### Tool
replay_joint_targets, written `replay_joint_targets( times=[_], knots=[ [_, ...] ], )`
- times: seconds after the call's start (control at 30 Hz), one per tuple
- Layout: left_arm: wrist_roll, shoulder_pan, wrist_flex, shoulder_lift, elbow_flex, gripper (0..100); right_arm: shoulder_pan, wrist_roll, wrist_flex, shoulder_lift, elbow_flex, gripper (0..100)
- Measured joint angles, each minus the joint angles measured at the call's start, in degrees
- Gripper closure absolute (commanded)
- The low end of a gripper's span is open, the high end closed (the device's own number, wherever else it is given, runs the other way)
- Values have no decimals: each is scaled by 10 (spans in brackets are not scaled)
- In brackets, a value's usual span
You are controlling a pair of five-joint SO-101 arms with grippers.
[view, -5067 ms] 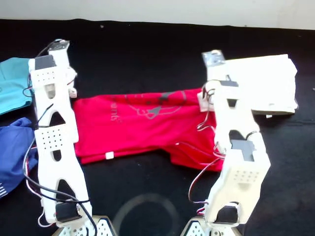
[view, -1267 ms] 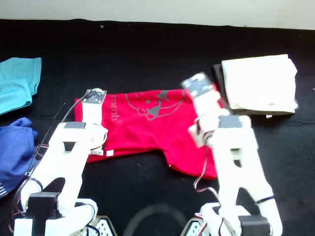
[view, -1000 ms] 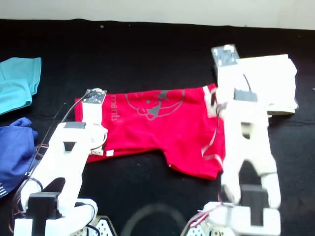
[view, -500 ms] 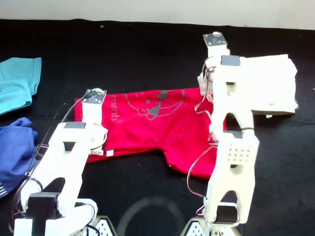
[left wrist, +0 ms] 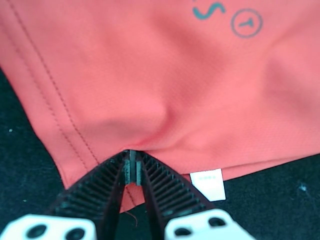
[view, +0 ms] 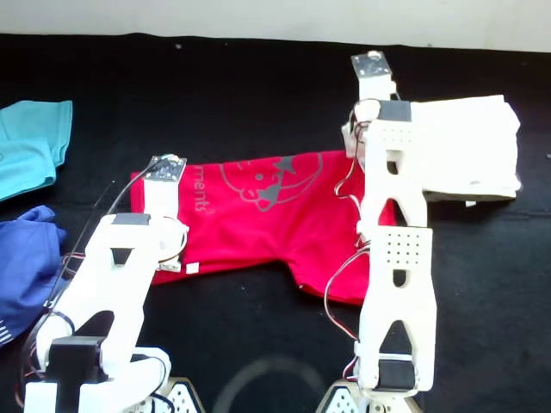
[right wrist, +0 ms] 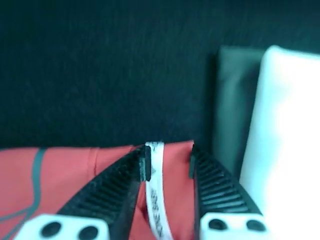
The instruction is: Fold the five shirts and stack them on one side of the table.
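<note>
Against the frame's left edge lie a teal shirt (view: 30,146) and a blue shirt (view: 26,267). The left hand (left wrist: 132,170) is pinched tight on the left hem of the red shirt (view: 258,224), mid-frame. The right hand (right wrist: 167,161) stands part open astride its upper right edge, just beside the folded white shirt (view: 465,142). Bare black surface (view: 258,95) lies above.

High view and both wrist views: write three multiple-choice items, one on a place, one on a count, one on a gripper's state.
1. The folded white shirt lies: A) on a chair; B) on a dark folded shirt; C) in a basket.
2. Shirts at the table's left edge: A) one; B) two; C) four.
3. The left gripper is: A) open; B) shut on nothing; C) shut on the red shirt's edge.
B: dark fabric shows under it. B: a teal shirt and a blue shirt. C: its jaws pinch red fabric.
</note>
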Motion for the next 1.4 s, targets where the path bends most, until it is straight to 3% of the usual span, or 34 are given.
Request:
replay_joint_targets(
  times=[0.2,0.4,0.53,0.73,0.9,1.17,1.4],
  knots=[
    [0,0,0,0,0,991,0,0,3,5,-33,865],
    [0,0,0,0,0,991,-2,0,89,1,-91,865],
    [0,0,0,0,0,991,-32,0,152,0,-99,865],
    [0,0,0,0,0,991,-74,0,168,18,-89,865],
    [0,0,0,0,0,991,-67,0,147,51,-89,865],
    [0,2,0,0,0,991,-45,0,25,75,-86,865],
    [0,3,-4,1,0,991,-45,0,25,76,-95,865]
  ],
)
